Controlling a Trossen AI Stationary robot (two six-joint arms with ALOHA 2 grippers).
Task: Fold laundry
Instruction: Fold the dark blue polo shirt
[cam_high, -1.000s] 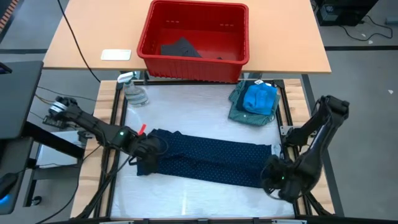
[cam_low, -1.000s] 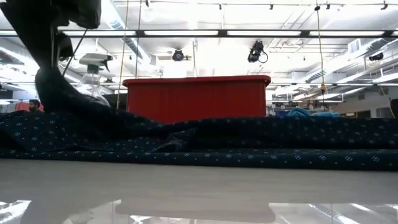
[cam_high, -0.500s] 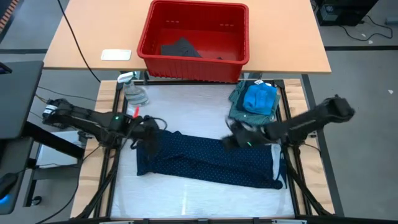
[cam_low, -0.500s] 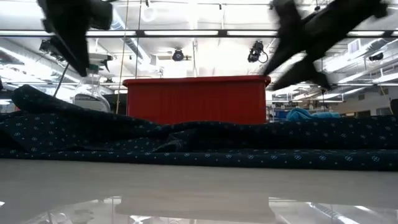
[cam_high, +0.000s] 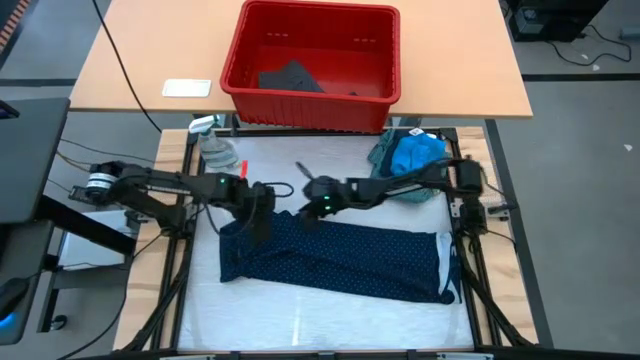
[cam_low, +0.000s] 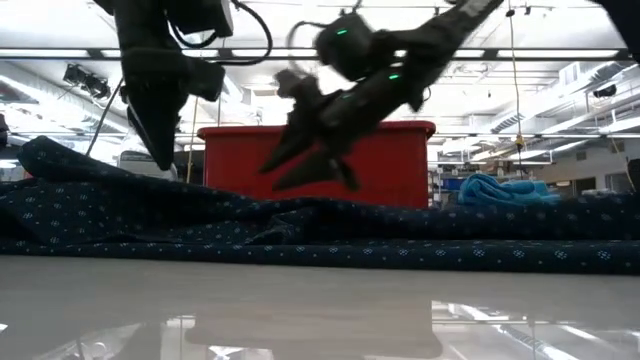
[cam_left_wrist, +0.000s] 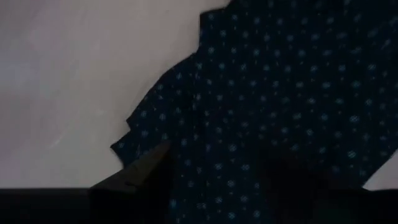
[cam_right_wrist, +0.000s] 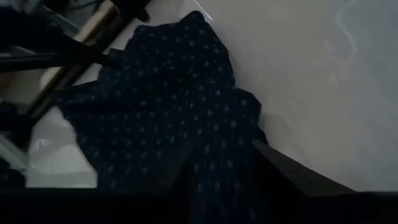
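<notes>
Risk: both parted, empty tools, left tool (cam_high: 262, 203) and right tool (cam_high: 310, 198), may bunch the navy dotted cloth garment (cam_high: 340, 258) directly beneath them.

bin (cam_high: 385, 85) contents unclear, right end effector (cam_low: 300, 165) blurred

Bare tabletop (cam_high: 300, 160) free between red bin (cam_high: 311, 52) and dotted cloth (cam_high: 340, 258); also a free strip at near edge. Blocked at far left by spray bottle (cam_high: 213, 145), far right by blue pile (cam_high: 412, 160). Both arms hanging mid-table over cloth.
</notes>
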